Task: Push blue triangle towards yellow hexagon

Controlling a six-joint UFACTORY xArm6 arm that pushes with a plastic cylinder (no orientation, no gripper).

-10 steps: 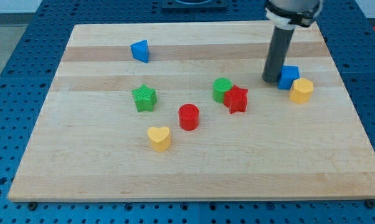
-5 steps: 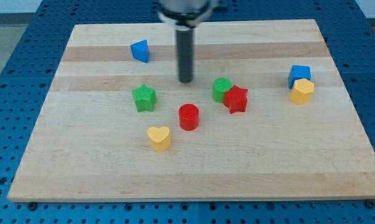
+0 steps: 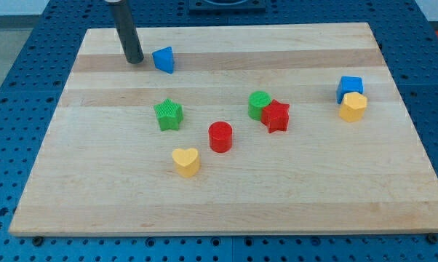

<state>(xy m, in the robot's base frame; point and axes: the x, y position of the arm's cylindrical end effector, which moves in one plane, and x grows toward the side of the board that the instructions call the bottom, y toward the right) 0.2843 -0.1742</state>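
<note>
The blue triangle (image 3: 164,59) lies on the wooden board near the view's top left. My tip (image 3: 134,60) rests on the board just left of the triangle, with a small gap between them. The yellow hexagon (image 3: 353,106) sits far off at the view's right, touching a blue cube (image 3: 349,87) just above it.
A green star (image 3: 169,114), a red cylinder (image 3: 220,136) and a yellow heart (image 3: 185,161) lie in the board's middle left. A green cylinder (image 3: 260,104) and a red star (image 3: 276,116) touch each other in the middle. The board (image 3: 226,204) sits on a blue perforated table.
My tip has moved from beside the blue cube at the right, across the board's middle, to the left side of the blue triangle. The blue cube has moved a little to the right, and the yellow hexagon very slightly.
</note>
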